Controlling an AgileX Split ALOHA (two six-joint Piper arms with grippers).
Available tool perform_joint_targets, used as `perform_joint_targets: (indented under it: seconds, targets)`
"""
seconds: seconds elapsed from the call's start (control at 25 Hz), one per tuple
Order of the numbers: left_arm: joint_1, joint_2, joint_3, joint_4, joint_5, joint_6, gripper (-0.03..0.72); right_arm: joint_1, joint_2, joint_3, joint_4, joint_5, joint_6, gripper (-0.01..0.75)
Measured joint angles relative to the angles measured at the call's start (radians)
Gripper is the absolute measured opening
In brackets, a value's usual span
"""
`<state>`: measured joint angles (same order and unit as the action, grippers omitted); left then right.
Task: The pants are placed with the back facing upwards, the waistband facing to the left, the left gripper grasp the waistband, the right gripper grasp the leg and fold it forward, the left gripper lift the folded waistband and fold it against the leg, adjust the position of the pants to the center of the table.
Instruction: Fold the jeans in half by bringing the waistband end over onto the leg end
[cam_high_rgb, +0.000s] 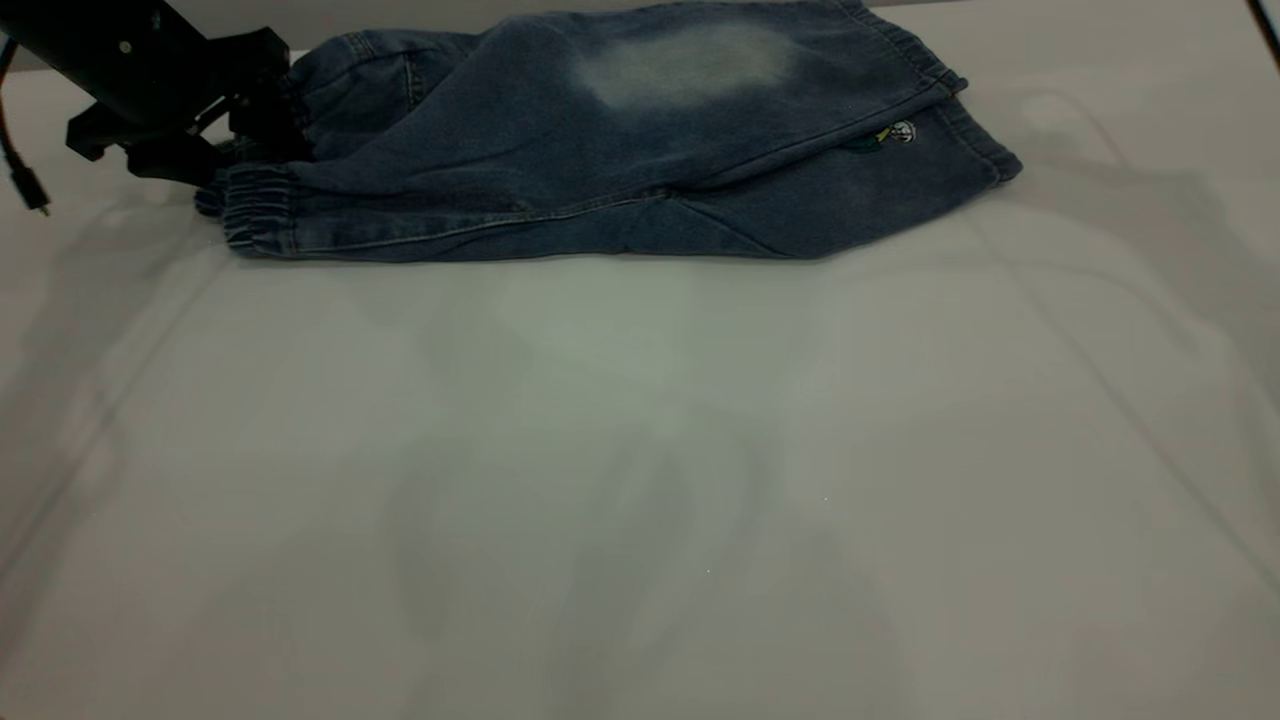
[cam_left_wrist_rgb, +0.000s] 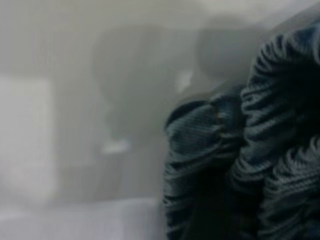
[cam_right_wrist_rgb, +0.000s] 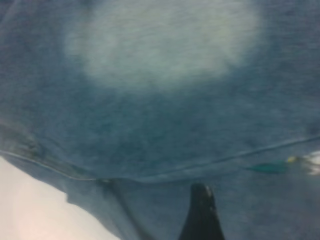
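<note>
At the far left edge of the table (cam_high_rgb: 640, 480), my left gripper (cam_high_rgb: 262, 128) is buried in the gathered waistband (cam_high_rgb: 258, 205). From outside it looks clamped on the ruched denim, and the lower right of my left wrist view is filled with bunched elastic pressed close, so I judge it pinched there to carry that end over for the next fold. Moving right, the pants (cam_high_rgb: 620, 150) lie along the back of the table, already doubled lengthwise: the leg (cam_high_rgb: 690, 65) with the pale faded oval rests on top, and the embroidered leg peeks out beneath near the hems. My right gripper (cam_right_wrist_rgb: 201, 212) shows only as one dark fingertip hovering well above the denim near the fold line; I cannot tell whether its fingers are apart or together. The bundle sits well back from the table's centre, so shifting it forward remains.
</note>
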<state>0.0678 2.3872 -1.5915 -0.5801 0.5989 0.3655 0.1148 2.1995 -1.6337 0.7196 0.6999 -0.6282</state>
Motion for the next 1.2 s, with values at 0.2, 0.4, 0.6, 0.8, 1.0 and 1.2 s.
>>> perform_joint_targets:
  seconds: [0.2, 0.4, 0.6, 0.8, 1.0, 1.2]
  targets:
    - [0.000, 0.002, 0.001, -0.014, 0.003, 0.005, 0.243, 0.056, 0.021, 0.000, 0.008, -0.086, -0.001, 0.457]
    - [0.000, 0.002, 0.001, -0.015, 0.020, 0.026, 0.123, 0.130, 0.085, 0.000, 0.012, -0.248, -0.038, 0.457]
    - [-0.001, 0.002, 0.001, -0.014, 0.034, 0.026, 0.123, 0.144, 0.145, 0.000, 0.014, -0.413, -0.046, 0.457]
    - [-0.001, 0.002, -0.024, -0.002, 0.106, 0.048, 0.123, 0.144, 0.203, 0.000, 0.024, -0.476, -0.045, 0.457]
    - [-0.001, -0.036, -0.087, 0.007, 0.206, 0.051, 0.120, 0.145, 0.243, 0.000, 0.039, -0.441, -0.045, 0.457]
    - [-0.001, -0.078, -0.149, 0.000, 0.243, 0.055, 0.120, 0.145, 0.245, -0.001, 0.004, -0.357, -0.048, 0.457]
